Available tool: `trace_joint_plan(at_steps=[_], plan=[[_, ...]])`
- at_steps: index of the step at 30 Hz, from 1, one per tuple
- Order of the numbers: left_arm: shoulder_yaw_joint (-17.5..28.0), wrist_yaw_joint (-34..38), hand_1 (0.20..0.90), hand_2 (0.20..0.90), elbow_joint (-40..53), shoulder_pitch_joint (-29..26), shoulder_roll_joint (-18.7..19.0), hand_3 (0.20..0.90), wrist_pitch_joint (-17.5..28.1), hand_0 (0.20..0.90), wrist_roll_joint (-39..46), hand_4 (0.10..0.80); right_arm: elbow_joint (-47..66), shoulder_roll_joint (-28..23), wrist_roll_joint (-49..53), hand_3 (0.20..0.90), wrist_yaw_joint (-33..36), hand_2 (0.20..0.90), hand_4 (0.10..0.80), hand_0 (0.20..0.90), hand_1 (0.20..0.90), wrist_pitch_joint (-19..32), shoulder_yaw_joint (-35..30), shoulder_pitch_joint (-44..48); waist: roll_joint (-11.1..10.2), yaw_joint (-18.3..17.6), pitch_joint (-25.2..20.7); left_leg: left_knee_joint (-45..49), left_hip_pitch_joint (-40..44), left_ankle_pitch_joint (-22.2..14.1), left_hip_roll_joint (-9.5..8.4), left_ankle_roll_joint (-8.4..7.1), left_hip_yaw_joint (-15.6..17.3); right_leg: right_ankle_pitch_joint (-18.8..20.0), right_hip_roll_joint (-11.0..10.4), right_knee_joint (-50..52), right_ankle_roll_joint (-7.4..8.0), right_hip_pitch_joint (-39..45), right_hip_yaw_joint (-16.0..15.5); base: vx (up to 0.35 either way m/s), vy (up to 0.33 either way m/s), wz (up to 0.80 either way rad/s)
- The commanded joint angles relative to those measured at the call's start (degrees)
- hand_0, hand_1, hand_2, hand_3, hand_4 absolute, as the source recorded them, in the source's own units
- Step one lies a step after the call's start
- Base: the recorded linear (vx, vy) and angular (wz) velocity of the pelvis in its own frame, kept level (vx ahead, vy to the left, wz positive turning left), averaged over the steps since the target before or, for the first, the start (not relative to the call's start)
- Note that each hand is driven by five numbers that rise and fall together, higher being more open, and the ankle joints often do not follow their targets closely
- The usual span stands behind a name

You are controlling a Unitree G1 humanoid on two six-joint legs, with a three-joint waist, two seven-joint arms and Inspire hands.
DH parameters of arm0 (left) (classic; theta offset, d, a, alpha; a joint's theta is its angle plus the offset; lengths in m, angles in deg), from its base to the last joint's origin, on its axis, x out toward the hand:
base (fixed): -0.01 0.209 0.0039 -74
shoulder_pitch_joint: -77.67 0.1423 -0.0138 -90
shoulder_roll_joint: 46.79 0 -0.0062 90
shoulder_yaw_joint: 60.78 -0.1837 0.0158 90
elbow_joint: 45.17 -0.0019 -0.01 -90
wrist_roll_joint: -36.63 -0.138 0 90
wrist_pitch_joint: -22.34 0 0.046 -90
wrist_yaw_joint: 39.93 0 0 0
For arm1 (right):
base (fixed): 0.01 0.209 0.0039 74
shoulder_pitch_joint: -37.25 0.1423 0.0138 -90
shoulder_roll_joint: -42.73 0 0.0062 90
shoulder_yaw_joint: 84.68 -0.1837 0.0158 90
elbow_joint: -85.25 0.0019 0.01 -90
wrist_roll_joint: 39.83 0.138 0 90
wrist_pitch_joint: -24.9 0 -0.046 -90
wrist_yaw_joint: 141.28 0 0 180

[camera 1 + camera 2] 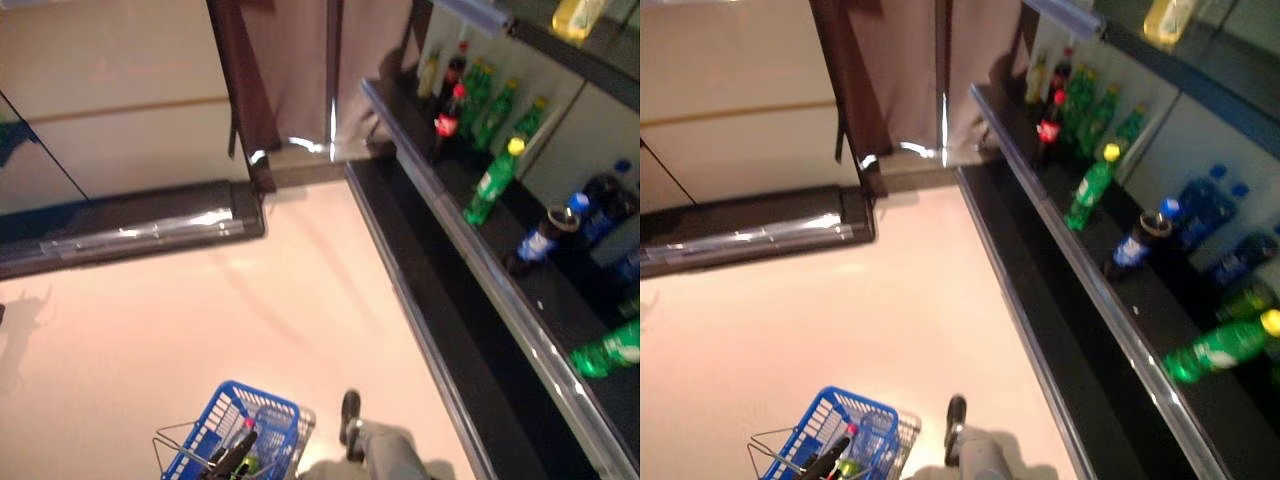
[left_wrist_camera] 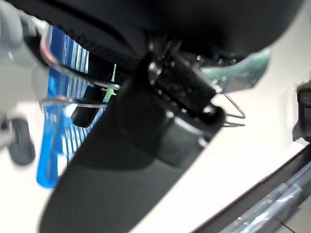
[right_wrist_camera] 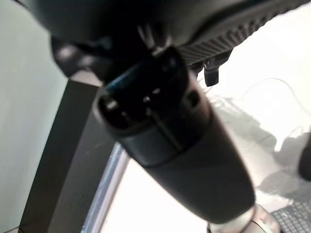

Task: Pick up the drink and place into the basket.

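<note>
A blue wire basket (image 1: 268, 418) hangs low at the bottom of the eye views, above the pale floor. My left hand (image 1: 232, 452) sits over it, and in the left wrist view its thumb (image 2: 160, 121) and fingers curl round the basket's metal handle (image 2: 231, 112). Something green and a bottle with a pink cap (image 1: 848, 440) lie inside. Drinks stand on the dark shelf (image 1: 470, 250) to the right: a green bottle with a yellow cap (image 1: 492, 180), a red-capped cola bottle (image 1: 447, 118), blue-capped bottles (image 1: 540, 238) and another green bottle. My right hand (image 3: 175, 126) shows only in its wrist view, holding nothing visible.
The shelf's metal front edge (image 1: 500, 300) runs diagonally down the right side. A low dark platform (image 1: 130, 230) lies across the floor at the left, and a dark post (image 1: 240, 90) stands behind it. An upper shelf (image 1: 580, 40) holds a yellow bottle (image 1: 575, 15).
</note>
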Motion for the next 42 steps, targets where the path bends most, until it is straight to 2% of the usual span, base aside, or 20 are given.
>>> trace_joint_plan(at_steps=[1,3,5,8,10,11,14,17,18,19,21,23,25,28,31,33,35,38,40,42], plan=[[-3.00,-7.98,0.300,0.300,8.56,-7.32,-0.57,0.200,11.98,0.300,-4.05,0.100,1.83,-3.31,-2.96,0.900,0.40,0.900,0.800,0.900,0.900,2.93,1.85,1.36,-2.78,-0.41,-0.35,23.10,-8.31,24.22,-5.52,-3.18,-2.58,3.57,1.53,-9.80,3.22,7.06,0.53,0.489,-0.029,-0.25],[-3.80,-6.04,0.300,0.300,11.80,-7.86,0.27,0.200,11.32,0.300,-3.40,0.100,4.22,-4.40,-4.10,0.900,1.24,0.900,0.800,0.900,0.900,1.97,3.31,1.49,-4.50,1.64,0.67,25.23,-19.29,21.89,-3.51,-1.15,-3.15,1.45,0.30,-9.48,2.69,9.97,3.53,0.389,0.026,-0.16],[-3.49,-5.66,0.300,0.300,13.79,-8.06,1.00,0.200,11.21,0.300,-2.99,0.100,4.20,-5.07,-4.25,0.900,0.40,0.900,0.800,0.900,0.900,2.03,3.59,2.39,-4.74,3.61,2.02,21.27,-23.15,20.44,-1.84,-0.23,-4.22,0.32,0.39,-9.60,3.04,12.31,6.70,0.265,0.096,-0.53],[-2.87,-5.84,0.300,0.300,15.21,-7.55,2.11,0.200,11.03,0.300,-2.16,0.100,3.04,-5.63,-4.33,0.900,-1.11,0.900,0.800,0.900,0.900,1.88,4.19,5.04,-4.86,5.66,2.20,1.42,-21.78,18.85,1.80,1.03,-8.27,-1.06,0.64,-10.25,4.74,14.26,12.48,0.404,0.256,-0.92],[-2.16,-6.06,0.300,0.300,14.83,-5.98,2.41,0.200,10.57,0.300,-1.15,0.100,2.01,-6.01,-4.41,0.900,-1.92,0.900,0.800,0.900,0.900,1.68,5.06,6.06,-4.09,7.92,2.74,-12.44,-20.98,23.65,5.10,-0.76,-17.76,-2.65,1.74,-9.62,5.20,16.17,17.65,0.444,0.289,-1.03],[-1.65,-6.14,0.300,0.300,14.56,-5.33,2.17,0.200,10.50,0.300,-0.85,0.100,1.86,-6.03,-4.18,0.900,-1.95,0.900,0.800,0.900,0.900,1.53,5.22,6.34,-3.76,8.42,2.56,-14.87,-21.81,25.30,6.14,-1.41,-20.61,-3.13,2.20,-9.34,5.23,16.44,19.53,0.402,0.303,-0.99],[0.25,-6.80,0.300,0.300,12.35,-5.06,0.38,0.200,10.82,0.300,-2.10,0.100,0.74,-5.27,-3.10,0.900,-1.88,0.900,0.800,0.900,0.900,1.43,4.28,6.94,-2.93,8.53,2.80,-11.46,-22.88,24.59,6.55,-1.45,-21.95,-6.11,-0.19,-6.69,6.70,18.05,22.35,0.327,0.398,-1.29],[0.36,-7.09,0.300,0.300,11.72,-6.11,0.50,0.200,9.69,0.300,-2.15,0.100,0.00,-4.75,-2.70,0.900,-1.77,0.900,0.800,0.900,0.900,0.94,3.12,7.05,-2.15,7.47,2.86,-9.20,-22.09,22.42,6.42,-1.30,-19.26,-7.25,-2.86,-4.26,8.11,17.49,20.69,0.232,0.367,-1.15],[-0.25,-6.53,0.300,0.300,11.81,-7.78,1.61,0.200,8.77,0.300,-2.85,0.100,0.48,-4.04,-2.43,0.900,-1.33,0.900,0.800,0.900,0.900,0.67,1.51,5.69,-1.63,5.74,2.86,-5.78,-21.51,19.64,4.94,-0.48,-15.34,-7.43,-5.74,-2.10,9.33,17.30,19.29,0.321,0.524,-1.24],[-0.76,-6.17,0.300,0.300,12.06,-8.29,2.16,0.200,8.91,0.300,-2.69,0.100,0.70,-3.65,-1.78,0.900,-1.35,0.900,0.800,0.900,0.900,0.74,1.31,5.04,-1.38,5.18,2.80,-5.69,-20.61,18.97,4.33,0.08,-13.80,-6.98,-6.75,-1.16,9.77,16.77,18.08,0.342,0.552,-0.79],[-0.98,-4.47,0.300,0.300,13.00,-8.61,3.34,0.200,9.72,0.300,-2.04,0.100,1.67,-2.82,-2.47,0.900,-1.62,0.900,0.800,0.900,0.900,0.61,1.43,4.38,-0.80,4.92,2.81,-6.75,-17.78,18.40,3.20,0.81,-10.23,-4.62,-8.65,0.59,10.65,15.08,12.58,0.191,0.325,-0.05],[0.46,-4.17,0.300,0.300,14.38,-7.71,4.51,0.200,10.00,0.300,-1.33,0.100,3.44,-2.23,-4.08,0.900,-2.07,0.900,0.800,0.900,0.900,1.10,2.86,4.82,0.31,5.94,2.85,-9.13,-14.23,18.15,3.80,0.83,-6.04,-3.33,-10.41,3.31,11.35,13.12,5.95,0.081,0.259,-0.73],[2.16,-5.36,0.300,0.300,14.74,-6.28,5.91,0.200,10.47,0.300,-0.95,0.100,5.60,-1.76,-4.22,0.900,-1.50,0.900,0.800,0.900,0.900,0.94,4.39,5.55,1.12,7.22,2.44,-10.86,-12.04,17.32,4.19,0.93,-0.85,-5.58,-9.38,4.55,10.53,12.66,-0.82,0.008,0.221,-1.33],[3.85,-4.93,0.300,0.300,14.52,-5.45,6.54,0.200,10.17,0.300,0.39,0.100,6.52,-1.76,-6.80,0.900,-1.34,0.900,0.800,0.900,0.900,0.85,5.74,6.25,0.87,8.60,1.59,-11.35,-11.50,16.57,3.13,1.07,2.85,-5.24,-8.71,1.32,9.84,13.20,-6.63,-0.019,0.109,-1.36],[5.35,-4.17,0.300,0.300,13.44,-5.16,5.82,0.200,9.61,0.300,0.17,0.100,6.66,-1.99,-8.83,0.900,-1.55,0.900,0.800,0.900,0.900,0.38,7.12,6.30,0.58,9.26,0.94,-11.50,-11.78,16.96,2.31,1.15,3.79,-3.72,-9.00,-1.17,9.67,13.78,-7.15,-0.003,0.010,-0.94],[4.67,-3.59,0.300,0.300,11.92,-5.24,5.14,0.200,9.39,0.300,0.26,0.100,6.76,-2.23,-10.45,0.900,-1.39,0.900,0.800,0.900,0.900,0.90,8.25,6.02,0.58,8.31,0.63,-11.95,-12.07,17.57,2.23,0.81,3.88,-4.59,-6.73,-3.73,8.43,14.19,-4.93,-0.017,-0.044,-0.44],[4.72,-2.91,0.300,0.300,10.52,-5.53,4.34,0.200,8.92,0.300,-0.38,0.100,6.55,-2.43,-12.53,0.900,-1.52,0.900,0.800,0.900,0.900,1.06,8.95,6.13,0.51,8.31,0.33,-12.08,-12.23,17.87,2.31,0.60,4.62,-4.67,-6.60,-5.21,8.13,14.98,-5.47,-0.010,-0.053,-0.29],[4.65,-2.12,0.300,0.300,8.06,-5.78,3.14,0.200,8.26,0.300,0.09,0.100,6.04,-2.55,-14.14,0.900,-2.29,0.900,0.800,0.900,0.900,1.10,9.60,5.75,-0.24,7.46,-0.04,-11.18,-12.98,17.95,2.45,0.17,4.86,-3.65,-5.44,-9.05,7.47,16.11,-3.30,0.006,-0.120,-0.16],[5.21,-2.47,0.300,0.300,7.99,-5.08,1.69,0.200,8.78,0.300,0.93,0.100,6.78,-3.11,-15.98,0.900,-3.92,0.900,0.800,0.900,0.900,0.63,10.06,5.35,-2.00,7.52,0.53,-2.44,-15.61,15.71,3.24,-0.20,6.16,-2.85,-5.92,-11.13,6.42,17.14,-3.61,-0.001,-0.194,-0.12],[5.77,-2.49,0.300,0.300,8.09,-4.86,1.17,0.200,8.26,0.300,0.41,0.100,7.26,-3.61,-16.38,0.900,-3.77,0.900,0.800,0.900,0.900,-0.15,10.60,5.44,-2.70,8.42,1.64,7.20,-20.21,17.60,4.33,-1.37,3.89,-2.59,-5.79,-11.53,5.41,17.41,-3.19,0.001,-0.144,-0.16]])
